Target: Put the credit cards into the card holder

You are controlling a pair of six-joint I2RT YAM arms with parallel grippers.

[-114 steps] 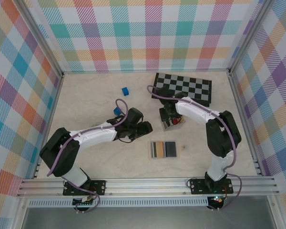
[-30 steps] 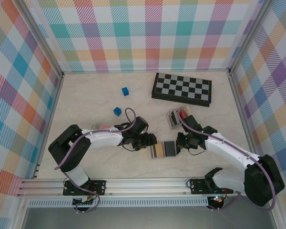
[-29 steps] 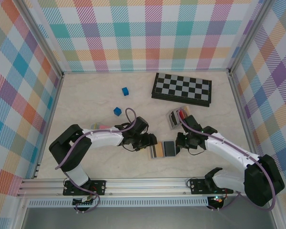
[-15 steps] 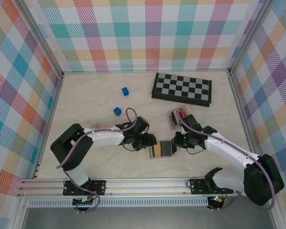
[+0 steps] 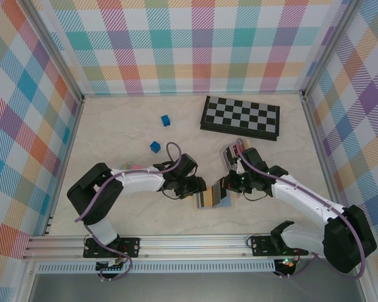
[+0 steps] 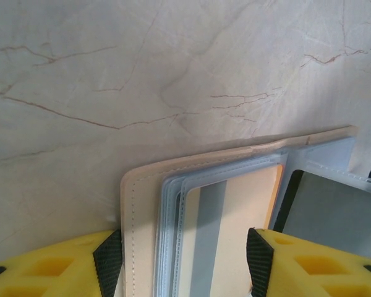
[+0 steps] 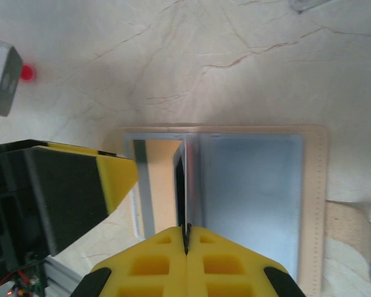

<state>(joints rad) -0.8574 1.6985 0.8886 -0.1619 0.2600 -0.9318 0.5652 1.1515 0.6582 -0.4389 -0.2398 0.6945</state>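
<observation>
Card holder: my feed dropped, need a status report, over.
Left tool open, straddling left leaf of card holder. Right tool shut on its raised inner leaf. Loose cards stacked beyond; nothing blocking.

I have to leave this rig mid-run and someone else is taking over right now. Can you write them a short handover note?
Grippers: the left gripper has its jaws apart, straddling the left half of the open card holder. The right gripper is shut on an inner leaf of the card holder, holding it up on edge.
Things: the card holder lies on the table between the two grippers. A grey stack with some red beside it lies beyond it by the right arm, probably the credit cards.
Done: holder open, one leaf lifted.
Left: pick up the cards and slide them in.
</observation>
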